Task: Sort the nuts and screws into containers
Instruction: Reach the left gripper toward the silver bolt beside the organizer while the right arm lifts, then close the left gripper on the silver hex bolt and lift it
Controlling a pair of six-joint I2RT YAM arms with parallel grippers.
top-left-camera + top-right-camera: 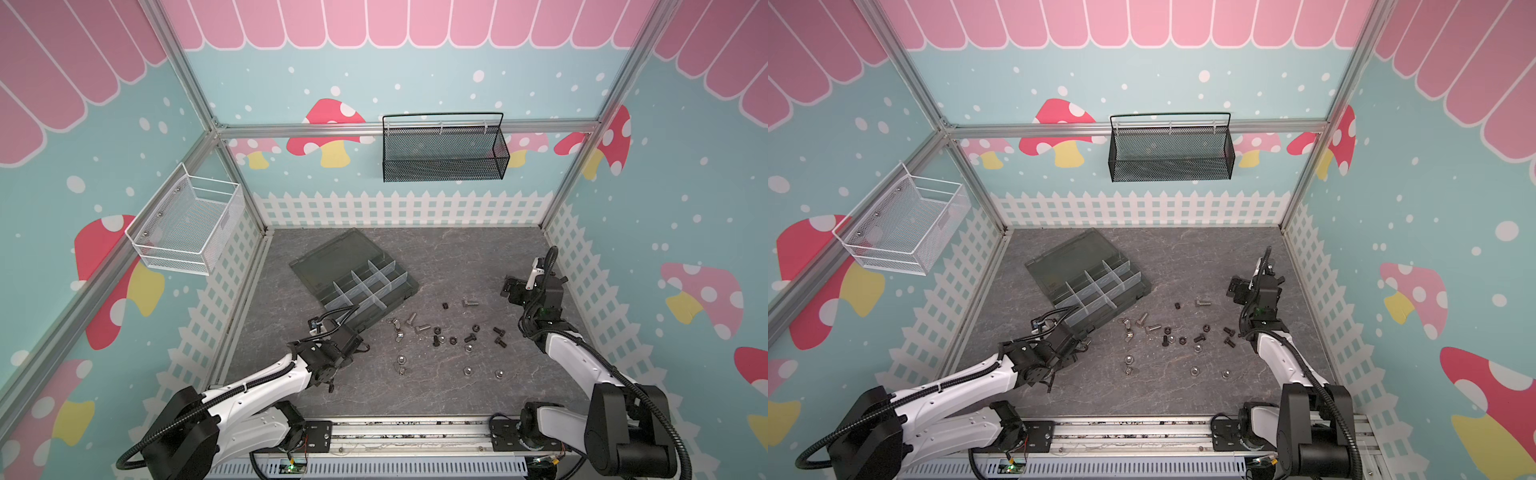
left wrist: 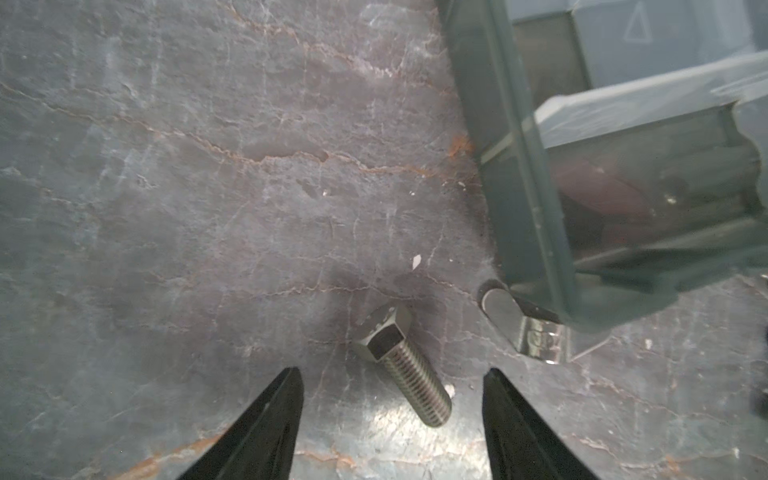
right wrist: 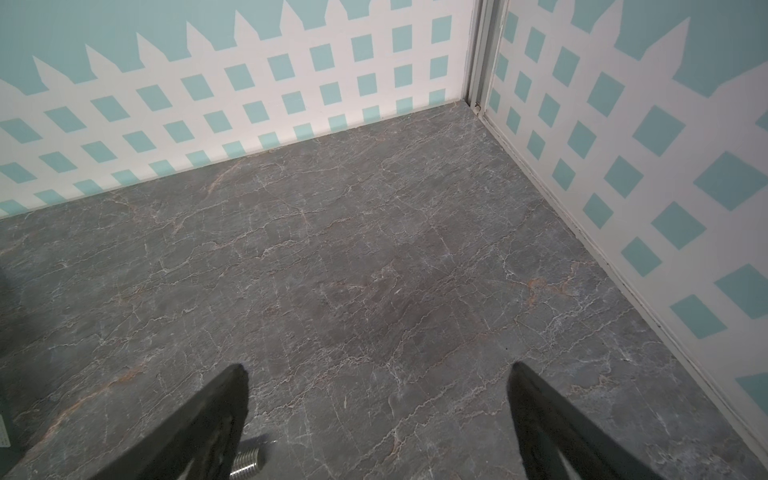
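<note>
A shiny silver screw (image 2: 409, 374) lies on the dark table between the fingers of my left gripper (image 2: 392, 371), whose jaws stand apart and do not touch it. This gripper (image 1: 361, 347) is at the near corner of the organiser box (image 1: 409, 286), whose containers (image 1: 1100, 286) look empty. Several other screws and nuts (image 1: 436, 332) lie scattered right of the box, silver and black. My right gripper (image 1: 509, 286) is open over bare table near the right wall, nothing between its fingers (image 3: 378, 369). A screw's threaded end (image 3: 249, 461) shows beside one finger.
The box's lid (image 1: 332, 253) lies open towards the back. A silver metal piece (image 2: 503, 309) sits at the box's corner. A white wire basket (image 1: 187, 224) hangs on the left wall and a black mesh basket (image 1: 444, 149) on the back wall.
</note>
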